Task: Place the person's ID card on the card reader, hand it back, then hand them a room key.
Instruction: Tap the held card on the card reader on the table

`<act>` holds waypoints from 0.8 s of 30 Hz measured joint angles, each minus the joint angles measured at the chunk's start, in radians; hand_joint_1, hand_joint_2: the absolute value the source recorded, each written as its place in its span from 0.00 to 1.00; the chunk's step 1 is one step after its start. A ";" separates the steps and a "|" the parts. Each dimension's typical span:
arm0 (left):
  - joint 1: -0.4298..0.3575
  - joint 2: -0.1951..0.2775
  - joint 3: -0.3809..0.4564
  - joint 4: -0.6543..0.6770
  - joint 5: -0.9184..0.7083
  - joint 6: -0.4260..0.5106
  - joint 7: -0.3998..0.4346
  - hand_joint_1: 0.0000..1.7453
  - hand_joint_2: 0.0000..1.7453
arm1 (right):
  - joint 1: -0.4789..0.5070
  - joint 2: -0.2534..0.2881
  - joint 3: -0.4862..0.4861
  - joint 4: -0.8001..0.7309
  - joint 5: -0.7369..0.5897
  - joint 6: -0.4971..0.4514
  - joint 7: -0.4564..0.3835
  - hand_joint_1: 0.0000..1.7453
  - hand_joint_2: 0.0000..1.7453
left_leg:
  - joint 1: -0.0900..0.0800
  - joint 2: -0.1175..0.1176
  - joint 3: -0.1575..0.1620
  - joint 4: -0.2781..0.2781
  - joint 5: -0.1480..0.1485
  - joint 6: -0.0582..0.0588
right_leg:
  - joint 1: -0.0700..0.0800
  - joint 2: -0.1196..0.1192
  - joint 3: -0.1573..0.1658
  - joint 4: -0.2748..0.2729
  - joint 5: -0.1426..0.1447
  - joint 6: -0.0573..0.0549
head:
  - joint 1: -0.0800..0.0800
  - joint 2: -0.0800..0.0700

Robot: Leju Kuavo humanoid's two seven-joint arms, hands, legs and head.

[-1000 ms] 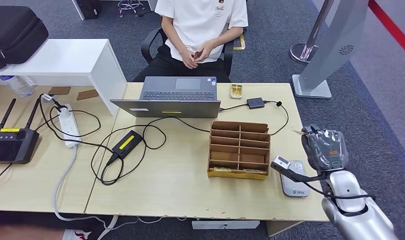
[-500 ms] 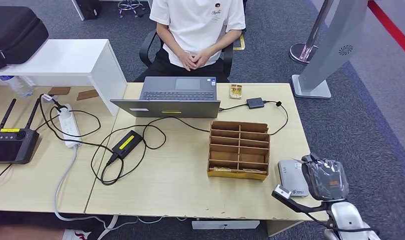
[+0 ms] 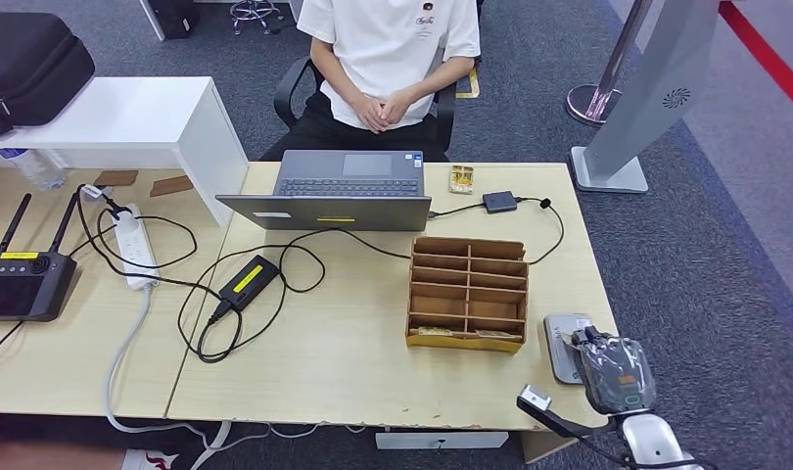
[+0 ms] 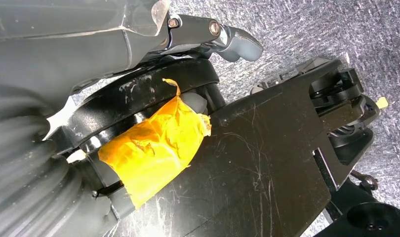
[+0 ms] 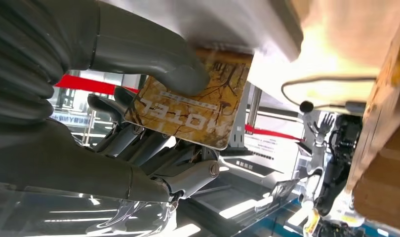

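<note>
My right hand hovers at the table's near right corner, over the near edge of the grey card reader. In the right wrist view its thumb pinches a brown-gold marbled card printed "HOTEL" against the fingers. My left hand hangs low beside my body, its fingers extended and holding nothing. A brown slotted card box stands just left of the reader, with cards in its front row.
A person sits across the table with hands clasped in the lap. A laptop, a charger brick with cables, a power strip and a remote controller lie to the left. A grey pillar base stands at the far right.
My right hand has dropped and drawn back toward the table's near edge, ending over the card reader. The person's hands have settled into a clasp.
</note>
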 joint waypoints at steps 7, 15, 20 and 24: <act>-0.001 0.000 0.000 0.000 0.000 -0.002 0.005 0.00 1.00 | -0.047 0.030 0.017 0.116 0.012 -0.023 0.003 1.00 1.00 | 0.000 0.001 0.002 0.000 0.000 0.000 | 0.000 0.001 0.002 0.000 0.000 0.000 | 0.000 0.000; -0.001 0.000 0.000 0.000 -0.002 -0.005 0.012 0.00 1.00 | -0.094 0.044 0.029 0.166 0.020 -0.017 0.006 1.00 1.00 | 0.000 0.003 0.006 0.000 0.000 0.000 | 0.000 0.002 0.007 -0.001 0.001 0.000 | 0.000 0.000; -0.002 0.000 0.000 0.000 -0.004 -0.006 0.014 0.00 1.00 | -0.125 0.035 0.030 0.108 -0.006 0.013 -0.001 1.00 1.00 | 0.000 0.004 0.007 0.000 0.000 0.000 | 0.000 0.004 0.007 -0.001 0.002 0.001 | 0.000 0.000; -0.002 0.000 0.000 0.000 -0.008 -0.005 0.015 0.00 1.00 | -0.165 0.018 0.029 0.057 -0.038 0.026 -0.018 1.00 1.00 | 0.000 0.004 0.005 0.000 0.002 0.000 | 0.000 0.004 0.005 0.000 0.004 0.001 | 0.000 0.000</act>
